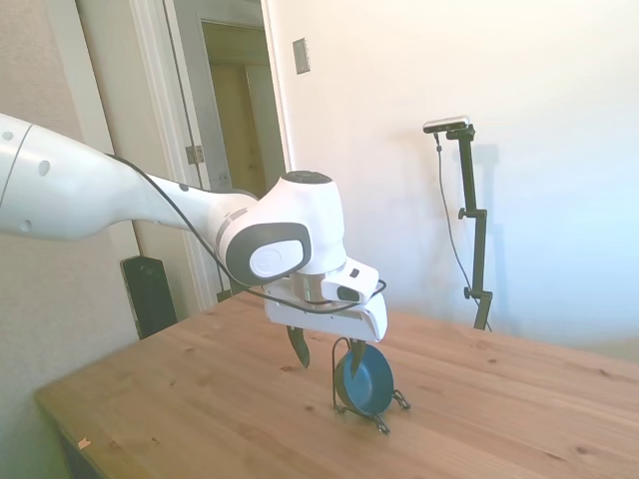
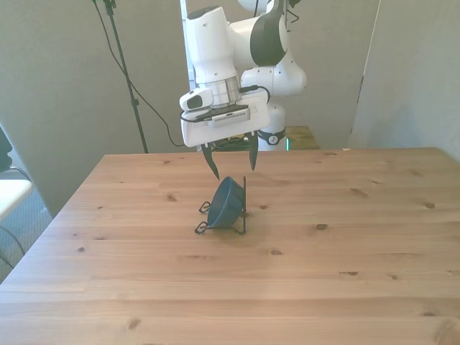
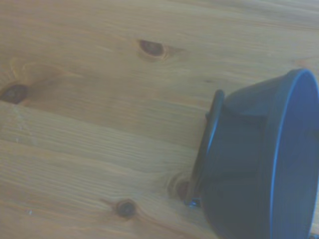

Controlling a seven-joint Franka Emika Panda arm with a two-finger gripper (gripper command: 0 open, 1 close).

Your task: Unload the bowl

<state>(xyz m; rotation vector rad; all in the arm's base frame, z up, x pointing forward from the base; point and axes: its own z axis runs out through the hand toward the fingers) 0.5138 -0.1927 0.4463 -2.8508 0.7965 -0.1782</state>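
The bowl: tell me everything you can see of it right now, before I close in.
The bowl is small, round, dark blue-teal, smooth and plain, with a low foot ring. It stands on edge in a thin black wire stand on the wooden table, its opening toward the front view's left. The stand's wires touch it. The open pincer hangs just above its rim, apart from it.

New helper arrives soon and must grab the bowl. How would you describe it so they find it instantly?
Near the middle of the wooden table, under the open gripper, stands a thin black wire stand. Propped on edge in it is the bowl: small, round, dark blue-teal.
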